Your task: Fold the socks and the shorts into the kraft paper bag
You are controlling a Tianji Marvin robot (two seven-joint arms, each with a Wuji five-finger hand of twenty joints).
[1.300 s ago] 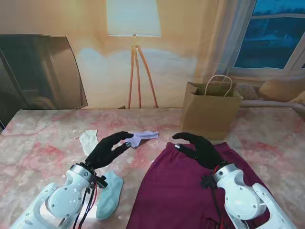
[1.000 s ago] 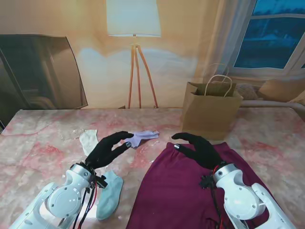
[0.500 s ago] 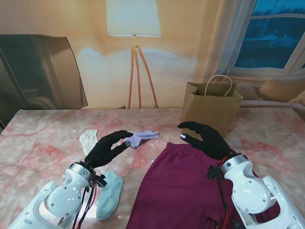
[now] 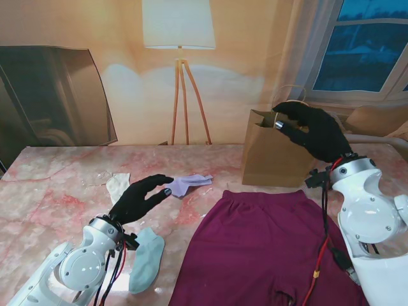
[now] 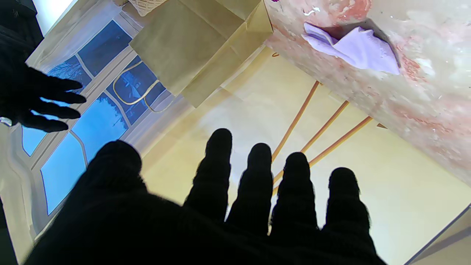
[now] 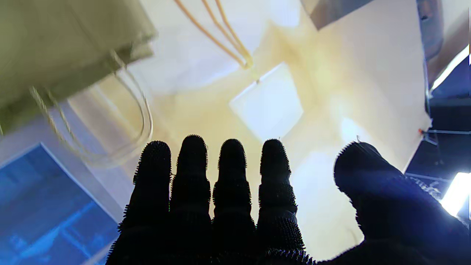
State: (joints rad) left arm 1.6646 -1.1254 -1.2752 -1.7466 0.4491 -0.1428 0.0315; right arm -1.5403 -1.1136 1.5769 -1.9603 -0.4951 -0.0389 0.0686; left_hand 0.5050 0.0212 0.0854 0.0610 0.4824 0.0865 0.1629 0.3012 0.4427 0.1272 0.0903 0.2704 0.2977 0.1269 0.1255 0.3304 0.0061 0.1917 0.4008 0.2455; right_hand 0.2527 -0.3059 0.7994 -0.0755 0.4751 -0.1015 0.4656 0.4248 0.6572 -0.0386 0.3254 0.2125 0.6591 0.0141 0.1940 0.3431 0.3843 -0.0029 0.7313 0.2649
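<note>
Leftward, the left hand (image 4: 137, 199) hovers empty, fingers spread, lavender sock (image 4: 189, 183) at its two o'clock. Maroon shorts (image 4: 255, 248) lie flat at six o'clock of the kraft paper bag (image 4: 275, 156); its inside is hidden. Right hand (image 4: 313, 132) spreads empty at the bag's rim.

Wall (image 4: 115, 38): glowing warm cream behind the table.
Lamp (image 4: 178, 25): white shade shining over a wooden tripod.
Window (image 4: 366, 48): showing dusky blue at right.
Table (image 4: 51, 191): pink marbled top stretching below.
</note>
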